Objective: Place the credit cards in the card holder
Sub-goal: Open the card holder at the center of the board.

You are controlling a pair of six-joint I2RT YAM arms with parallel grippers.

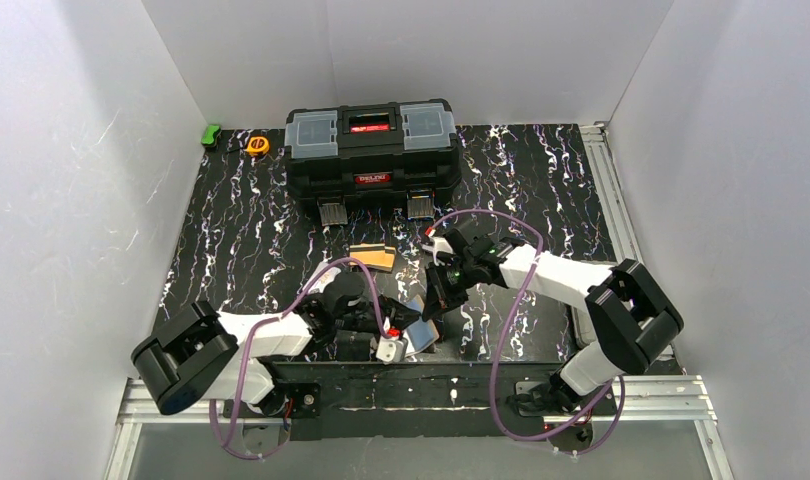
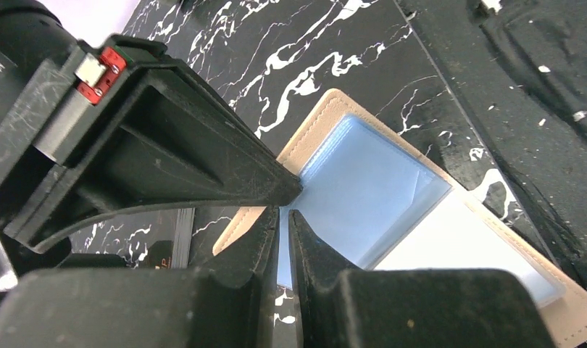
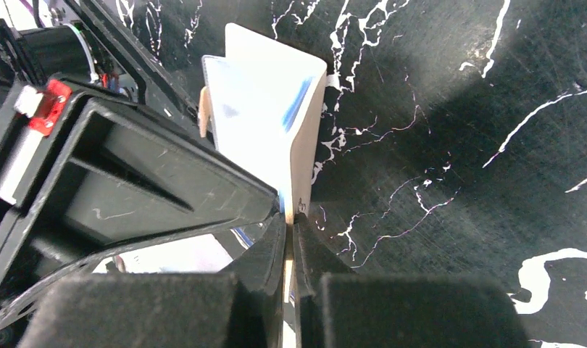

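Observation:
The card holder (image 2: pixel 377 188) is open, beige with bluish clear pockets. It sits between the two grippers near the front of the table (image 1: pixel 424 333). My left gripper (image 2: pixel 285 217) is shut on a thin blue plastic pocket sheet at the holder's near edge. My right gripper (image 3: pixel 290 217) is shut on the beige cover, which stands upright and edge-on (image 3: pixel 269 94). In the top view the left gripper (image 1: pixel 406 322) and right gripper (image 1: pixel 439 305) are close together. The credit cards (image 1: pixel 371 257), a small tan-orange stack, lie on the table behind them, untouched.
A big black toolbox (image 1: pixel 371 155) stands at the back centre. A yellow tape measure (image 1: pixel 258 145) and a green object (image 1: pixel 212 135) lie at the back left. White walls enclose the black marbled table (image 1: pixel 541 190). Purple cables loop over both arms.

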